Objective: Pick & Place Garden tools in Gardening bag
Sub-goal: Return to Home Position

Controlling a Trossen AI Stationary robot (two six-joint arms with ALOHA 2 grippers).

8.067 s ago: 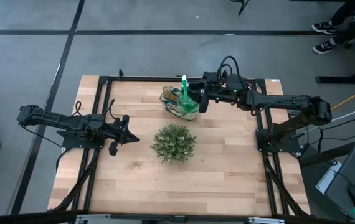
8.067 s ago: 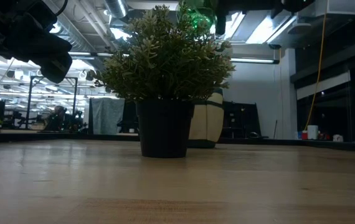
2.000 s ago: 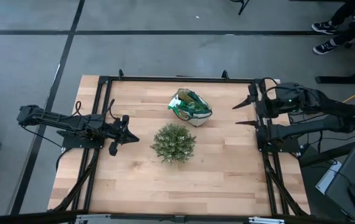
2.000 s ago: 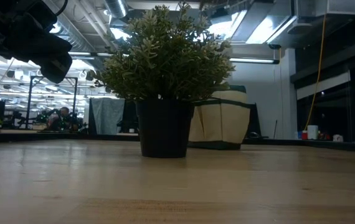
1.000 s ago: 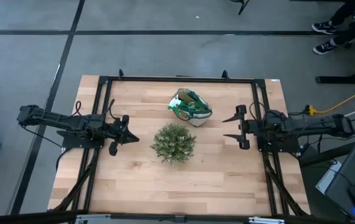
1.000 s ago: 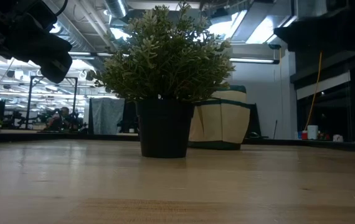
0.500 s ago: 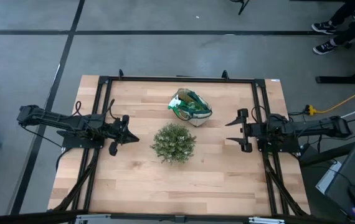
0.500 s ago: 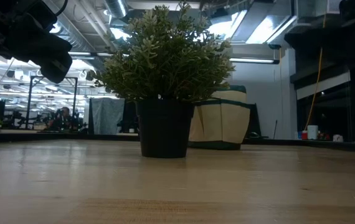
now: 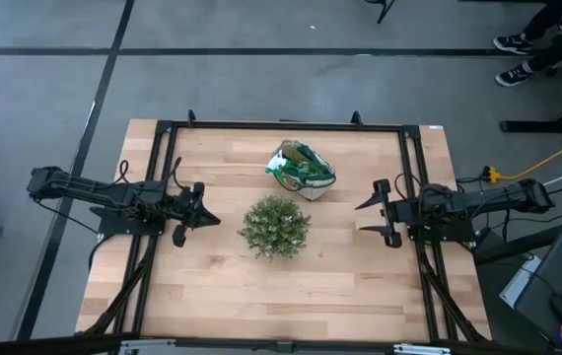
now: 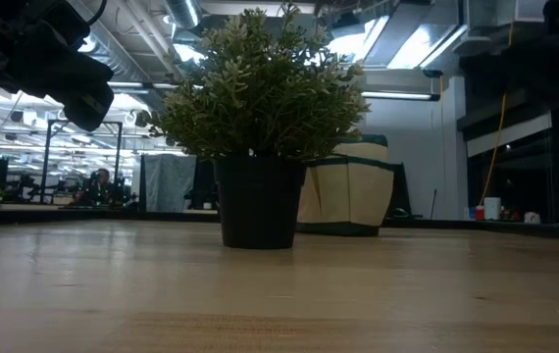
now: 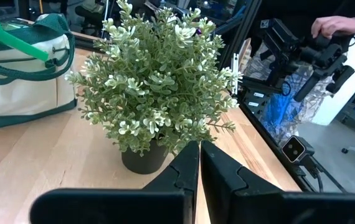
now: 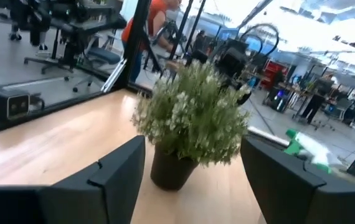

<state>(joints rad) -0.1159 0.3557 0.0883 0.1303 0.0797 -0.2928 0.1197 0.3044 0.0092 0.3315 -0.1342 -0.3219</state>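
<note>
We see the gardening bag (image 11: 15,87) holding the garden tools (image 11: 6,32) on the surface (image 9: 261,286) just beside the plant (image 9: 275,226), the left gripper (image 9: 210,217) with fingers pressed together, the right gripper (image 9: 363,218) with fingers spread wide.

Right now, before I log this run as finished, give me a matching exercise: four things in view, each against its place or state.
Things:
1 left end effector
2 right end effector
3 gardening bag
4 plant

Places or states:
A middle of the table
B open
C shut
D green tool sticking out of it

Pairs: 1-C; 2-B; 3-D; 4-A
</note>
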